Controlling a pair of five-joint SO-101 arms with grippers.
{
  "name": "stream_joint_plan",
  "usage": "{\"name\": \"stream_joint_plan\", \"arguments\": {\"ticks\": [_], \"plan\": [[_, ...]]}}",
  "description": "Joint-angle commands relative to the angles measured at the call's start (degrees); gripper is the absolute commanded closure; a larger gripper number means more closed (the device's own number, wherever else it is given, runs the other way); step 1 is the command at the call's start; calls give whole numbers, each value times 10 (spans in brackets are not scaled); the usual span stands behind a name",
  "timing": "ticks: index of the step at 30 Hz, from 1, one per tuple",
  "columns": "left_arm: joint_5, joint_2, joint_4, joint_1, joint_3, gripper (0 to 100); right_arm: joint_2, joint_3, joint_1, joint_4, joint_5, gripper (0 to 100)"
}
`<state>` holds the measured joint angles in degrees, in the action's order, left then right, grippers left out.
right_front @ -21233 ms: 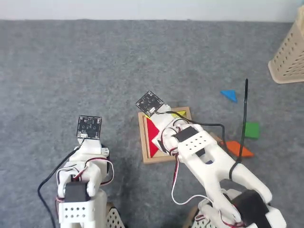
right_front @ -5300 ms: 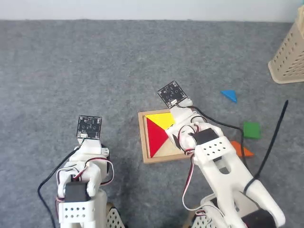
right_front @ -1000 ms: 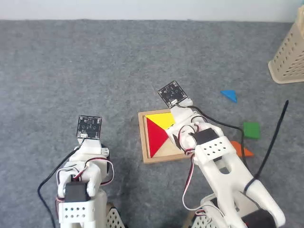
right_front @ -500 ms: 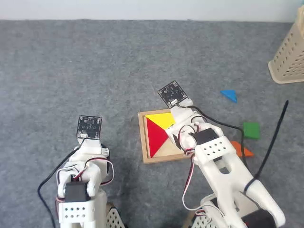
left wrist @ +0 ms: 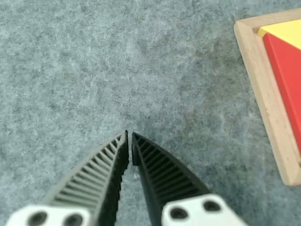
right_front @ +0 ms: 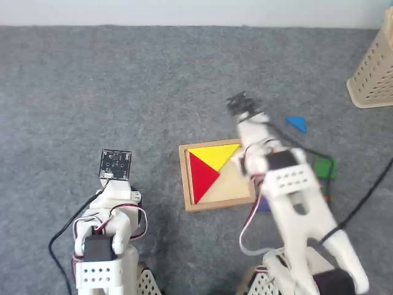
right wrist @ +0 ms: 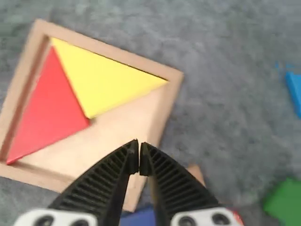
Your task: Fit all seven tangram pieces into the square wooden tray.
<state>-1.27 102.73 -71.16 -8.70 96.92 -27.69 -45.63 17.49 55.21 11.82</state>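
The square wooden tray (right_front: 187,178) lies mid-table with a yellow triangle (right_front: 215,155) and a red triangle (right_front: 202,175) seated in it. My right arm (right_front: 276,172) stands over the tray's right edge. Its gripper (right wrist: 139,149) is shut and empty, hovering above the tray's rim (right wrist: 167,110) beside the yellow triangle (right wrist: 103,77) and red triangle (right wrist: 47,110). A blue triangle (right_front: 296,123) and a green square (right_front: 327,166) lie loose to the right. My left gripper (left wrist: 130,137) is shut and empty over bare carpet, left of the tray (left wrist: 263,94).
A beige slotted basket (right_front: 374,67) stands at the far right edge. A dark blue piece (right wrist: 141,219) shows just under the right gripper, and the green square (right wrist: 284,202) and blue triangle (right wrist: 294,89) lie beyond it. Grey carpet stretches open across the back and left.
My right arm has swung away from the tray's middle toward the right and farther back, uncovering more of the tray. The left arm has stayed still.
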Motion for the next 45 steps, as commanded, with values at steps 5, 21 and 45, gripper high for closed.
{"name": "stream_joint_plan", "arguments": {"ticks": [5, 21, 45], "plan": [[4, 4, -4, -1, -3, 989, 99, 147, -95, 180, 18, 842], [4, 4, -4, -2, -3, 989, 122, 151, -248, 299, 278, 838], [4, 4, -4, -1, -3, 989, 128, -31, -266, 85, 488, 783]]}}
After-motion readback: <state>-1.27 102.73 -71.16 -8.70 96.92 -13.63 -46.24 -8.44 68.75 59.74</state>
